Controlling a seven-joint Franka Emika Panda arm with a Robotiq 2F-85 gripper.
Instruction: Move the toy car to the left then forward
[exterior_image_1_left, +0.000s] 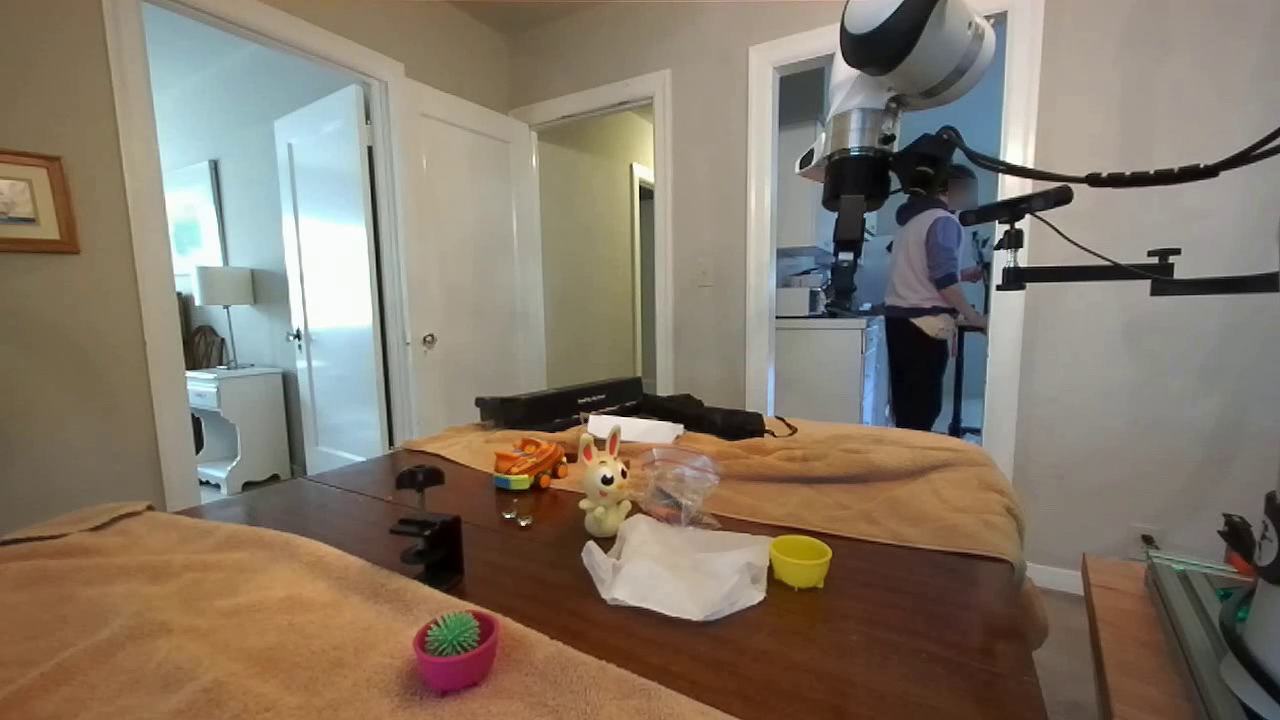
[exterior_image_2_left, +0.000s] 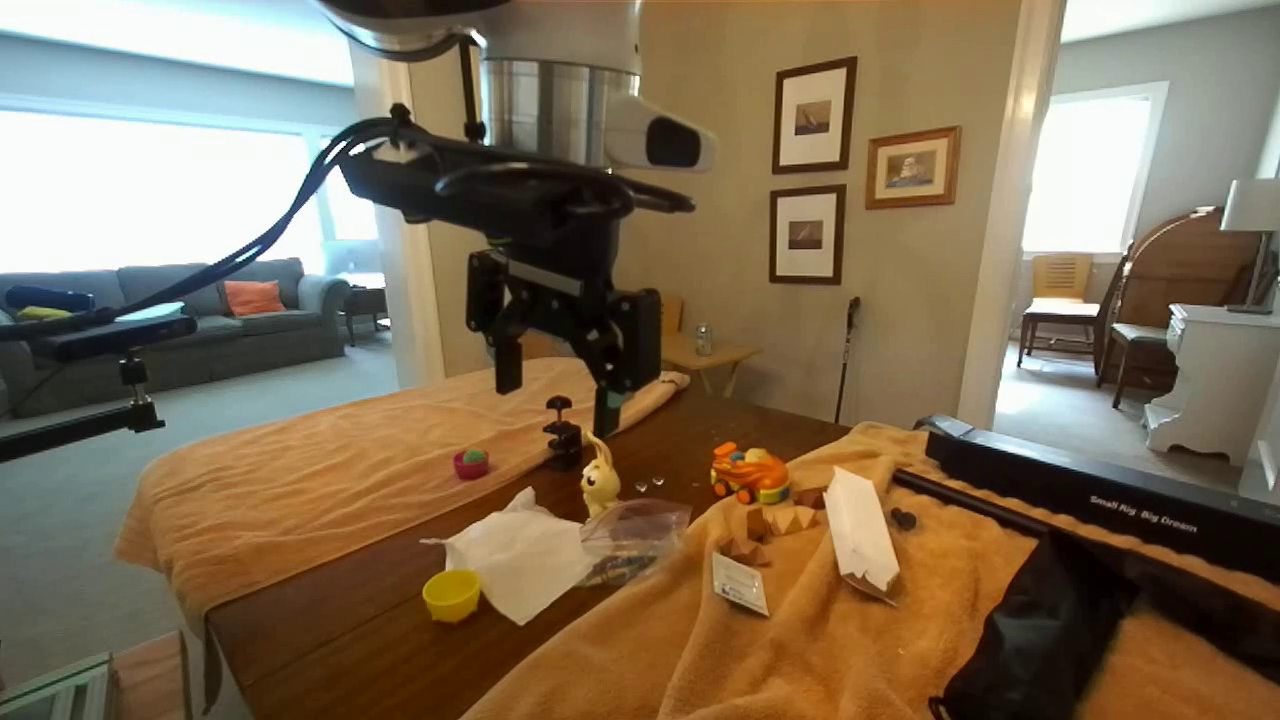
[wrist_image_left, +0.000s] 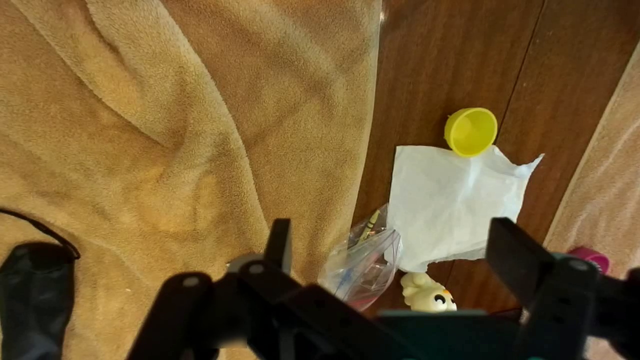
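The toy car (exterior_image_2_left: 750, 475), orange with yellow and blue trim, stands on its wheels where the dark wooden counter (exterior_image_1_left: 870, 640) meets a tan towel (exterior_image_1_left: 880, 490); how much of it rests on cloth cannot be told. Its long axis runs roughly left to right in both exterior views. In an exterior view the trim (exterior_image_2_left: 776, 494) sits low at the right end, with wheels (exterior_image_2_left: 745, 495) toward the left; in an exterior view similar trim (exterior_image_1_left: 514, 481) sits low at the left end. Which end is the nose cannot be told from these angles. Jagged brown pieces (exterior_image_2_left: 795, 519) lie near the toy car on the towel; two small shiny pieces (exterior_image_2_left: 657, 482) lie near it on the counter.

The claw (exterior_image_2_left: 556, 405) hangs above the counter, well apart from the toy car, its fingers (exterior_image_2_left: 508, 367) pointing down and spread, with a gap between them. In the wrist view, a clear plastic bag (wrist_image_left: 372, 260), a toy rabbit (wrist_image_left: 430, 297) and part of a white paper (wrist_image_left: 450, 200) appear between the fingers; a yellow bowl (wrist_image_left: 471, 132) meets the paper's upper edge. In an exterior view, a black clamp (exterior_image_1_left: 440, 545) stands on the counter, and a pink bowl (exterior_image_1_left: 457, 668) holding a green spiky ball (exterior_image_1_left: 453, 634) rests on a second towel (exterior_image_1_left: 250, 620)
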